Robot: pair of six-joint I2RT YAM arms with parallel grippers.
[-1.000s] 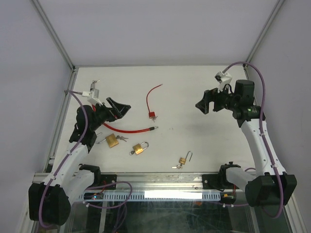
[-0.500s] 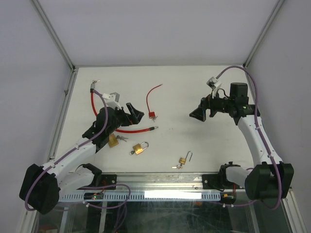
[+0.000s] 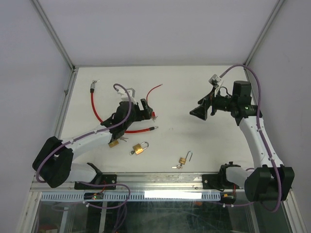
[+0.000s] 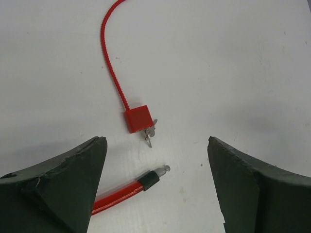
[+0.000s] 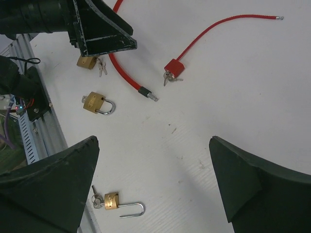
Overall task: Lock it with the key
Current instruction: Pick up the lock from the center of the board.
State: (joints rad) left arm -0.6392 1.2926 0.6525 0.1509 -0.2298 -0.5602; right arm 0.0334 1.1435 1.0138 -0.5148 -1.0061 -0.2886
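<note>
— One small red lock matters here. Where does it lie?

— Flat on the white counter, left of the middle. Its key sits in the near face, and its thin red cable curves away toward the far edge, the free end lying loose.

— And the left claw?

— Spread wide and gripping nothing. From its wrist, the lock and key show on the counter between the two fingers, a little past the tips and touching neither.

— What differs from a second ago?

— Back then that claw hung over the left side of the counter, by the bend of the thick red cable. The arm has since stretched out across that cable, and its claw is now just beside the lock. The lock, both cables and the padlocks lie where they were.

— The right claw?

— Fully spread too, and empty. It is held above the right half of the counter, well apart from the lock and facing it. It has moved sideways slightly.

— What lies further out?

— The thick cable's black-capped end rests just near of the key. Three brass padlocks lie closer to the arm bases: the first padlock with keys beside the left arm, the second padlock next to it, and the third padlock nearest the edge, its shackle swung open.
</note>
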